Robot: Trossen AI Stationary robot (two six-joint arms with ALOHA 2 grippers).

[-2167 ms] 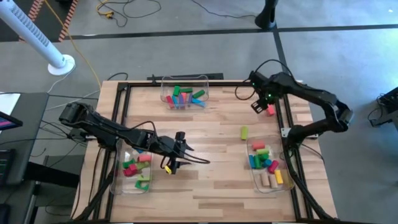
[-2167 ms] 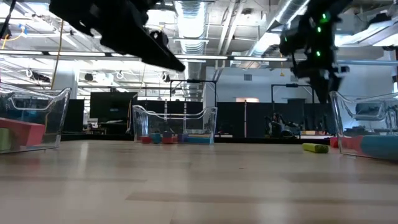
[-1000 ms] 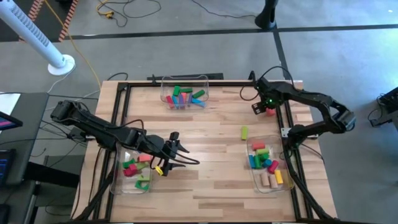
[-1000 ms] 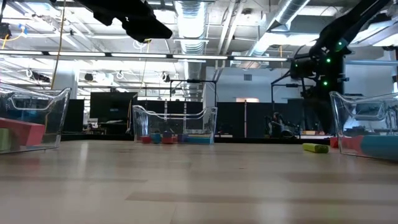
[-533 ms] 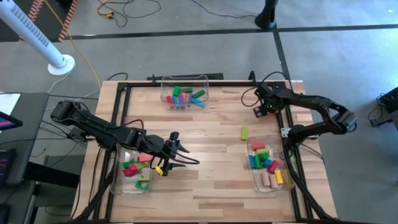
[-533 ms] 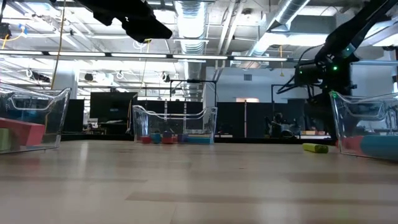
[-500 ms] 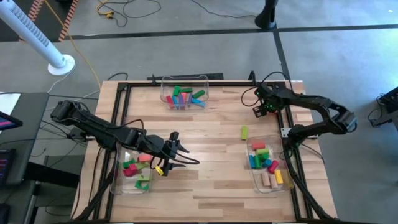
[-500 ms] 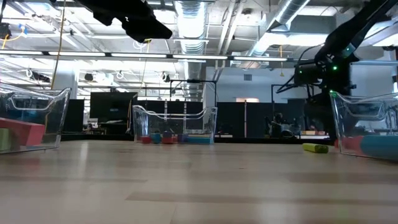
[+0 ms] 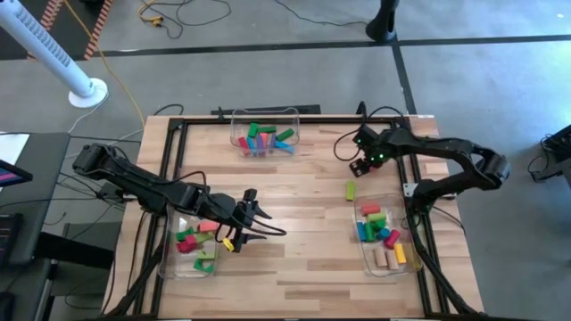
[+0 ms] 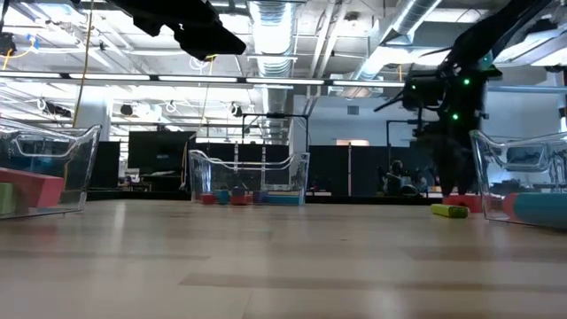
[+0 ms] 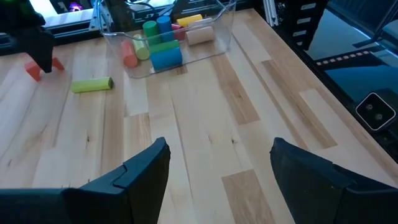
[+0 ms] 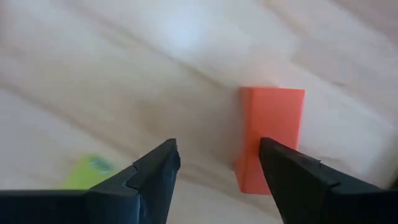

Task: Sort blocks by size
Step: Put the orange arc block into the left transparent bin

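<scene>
The right gripper [image 9: 357, 166] hangs low over the far right part of the wooden surface [image 9: 303, 205], jaws spread apart and holding nothing. In its wrist view an orange-red block [image 12: 268, 137] lies on the wood just in front of the jaws, nearer one finger [image 12: 292, 171] than the other, not between them. A yellow-green cylinder [image 9: 351, 190] lies on its side nearby, just ahead of the right-hand bin [image 9: 406, 267], apart from the gripper.

The left gripper [image 9: 252, 214] waits above the near left part of the surface, beside the left bin [image 9: 168, 263], jaws released and empty.

The rest of the blocks sit in three clear bins. The far bin [image 9: 265, 112] holds red, green, pink and blue pieces. The left bin holds red, green and pink ones, and the right bin has green, pink, blue, yellow and tan pieces.

In the low view the yellow-green cylinder lies flat on the wood with the right arm [image 10: 452, 89] above and behind it.
</scene>
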